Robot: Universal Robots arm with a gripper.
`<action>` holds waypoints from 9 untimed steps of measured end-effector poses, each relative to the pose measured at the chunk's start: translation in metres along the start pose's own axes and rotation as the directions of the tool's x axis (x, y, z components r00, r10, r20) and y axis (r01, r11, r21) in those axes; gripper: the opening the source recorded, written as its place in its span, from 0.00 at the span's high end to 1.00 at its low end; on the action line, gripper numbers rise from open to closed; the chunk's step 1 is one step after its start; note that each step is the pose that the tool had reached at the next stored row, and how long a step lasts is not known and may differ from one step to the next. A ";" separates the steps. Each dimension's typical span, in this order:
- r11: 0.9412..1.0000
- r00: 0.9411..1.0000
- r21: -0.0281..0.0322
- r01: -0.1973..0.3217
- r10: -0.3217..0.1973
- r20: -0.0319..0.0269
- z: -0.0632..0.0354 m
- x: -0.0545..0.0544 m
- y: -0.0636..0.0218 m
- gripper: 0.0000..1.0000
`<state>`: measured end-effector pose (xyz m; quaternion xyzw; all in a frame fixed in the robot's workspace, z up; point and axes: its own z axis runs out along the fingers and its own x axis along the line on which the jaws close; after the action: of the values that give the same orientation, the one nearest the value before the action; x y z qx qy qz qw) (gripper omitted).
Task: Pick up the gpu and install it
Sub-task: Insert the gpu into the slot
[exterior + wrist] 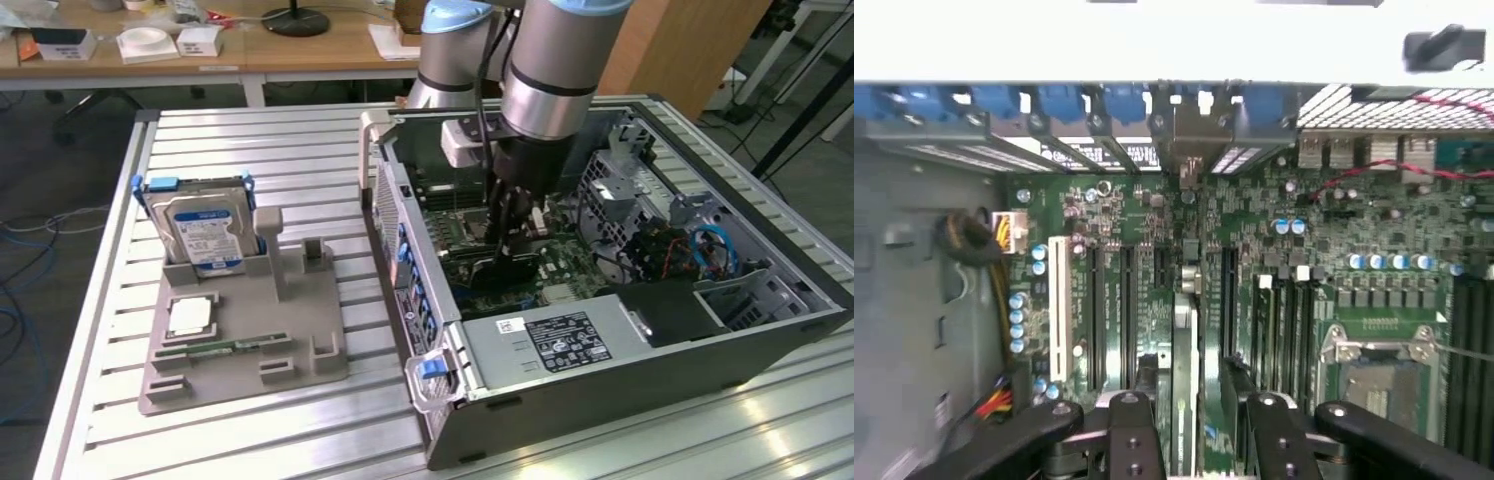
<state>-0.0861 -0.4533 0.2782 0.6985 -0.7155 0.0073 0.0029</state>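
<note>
Ribbed aluminium worktop (267,150) in front. Behind it, a wooden desk (320,50) with white boxes (147,42) and a black lamp base (295,20). Dark carpet floor (54,180) with loose blue cables (34,232). Wooden panel (681,50) toward the exterior view's right.

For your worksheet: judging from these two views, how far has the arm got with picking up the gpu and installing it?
Done: the gpu is picked up and carried inside the computer case. In hand: nothing; the gpu stands edge-on in a motherboard expansion slot, bracket toward the rear wall. Left: whether it is fully seated cannot be told; the gripper has let go.
</note>
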 end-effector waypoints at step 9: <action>1.000 1.000 0.000 0.000 0.000 0.000 0.0000 0.000 0.0000 0.87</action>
<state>-0.0861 -0.4533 0.2782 0.6985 -0.7155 0.0073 0.0030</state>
